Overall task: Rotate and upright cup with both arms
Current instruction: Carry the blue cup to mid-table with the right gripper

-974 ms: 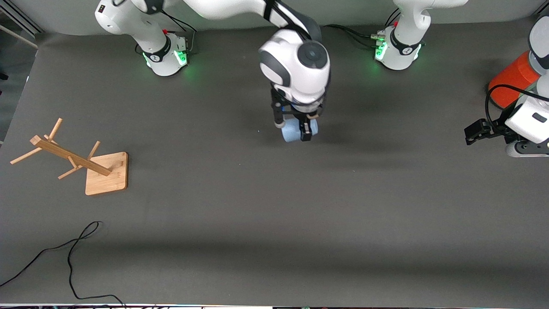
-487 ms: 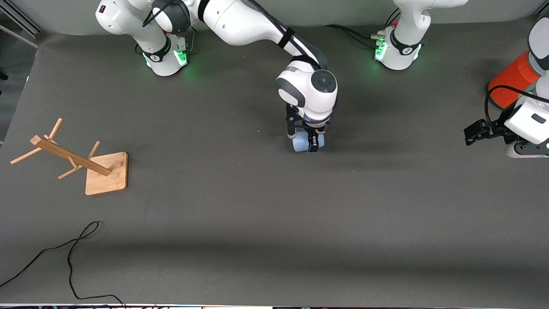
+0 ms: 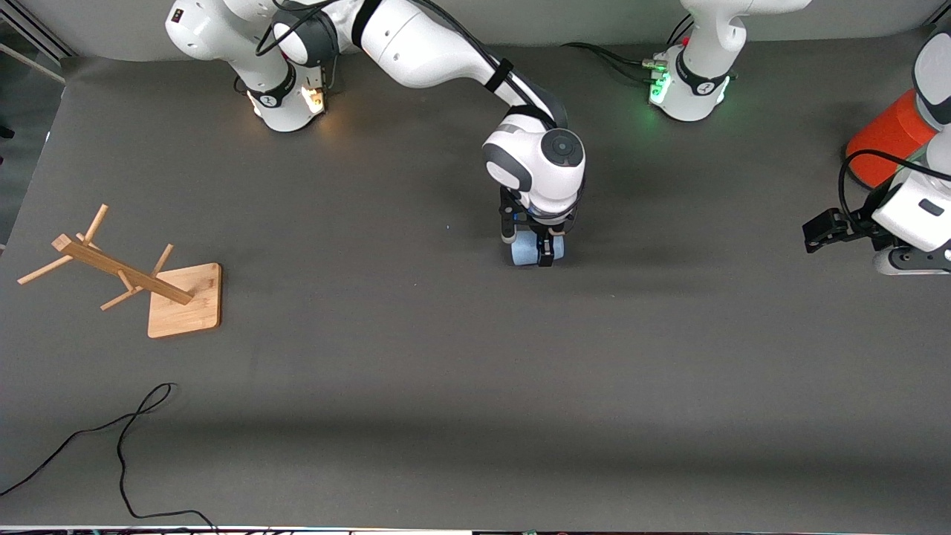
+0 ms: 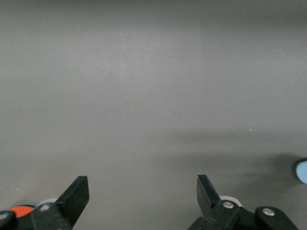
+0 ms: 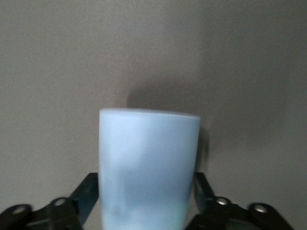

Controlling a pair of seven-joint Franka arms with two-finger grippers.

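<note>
The pale blue cup [image 3: 522, 254] is at the middle of the table, being let go by my right gripper [image 3: 527, 247], which reaches down on it from above. In the right wrist view the cup [image 5: 148, 163] fills the space between the two black fingers [image 5: 86, 194], its round end pointing away from the wrist, low over the grey table. I cannot tell whether it rests on the table. My left gripper [image 3: 813, 232] waits open and empty at the left arm's end of the table, its fingers [image 4: 76, 196] wide apart. The cup's edge shows far off in the left wrist view [image 4: 302, 171].
An orange cylinder [image 3: 888, 137] stands by the left arm's wrist. A wooden peg rack [image 3: 126, 275] stands upright at the right arm's end of the table. A black cable [image 3: 126, 438] lies nearer the front camera than the rack.
My right gripper has moved with the cup toward the front camera and lower, slowing in the last half second. The right base light has turned from green to yellow. The left arm has barely moved.
</note>
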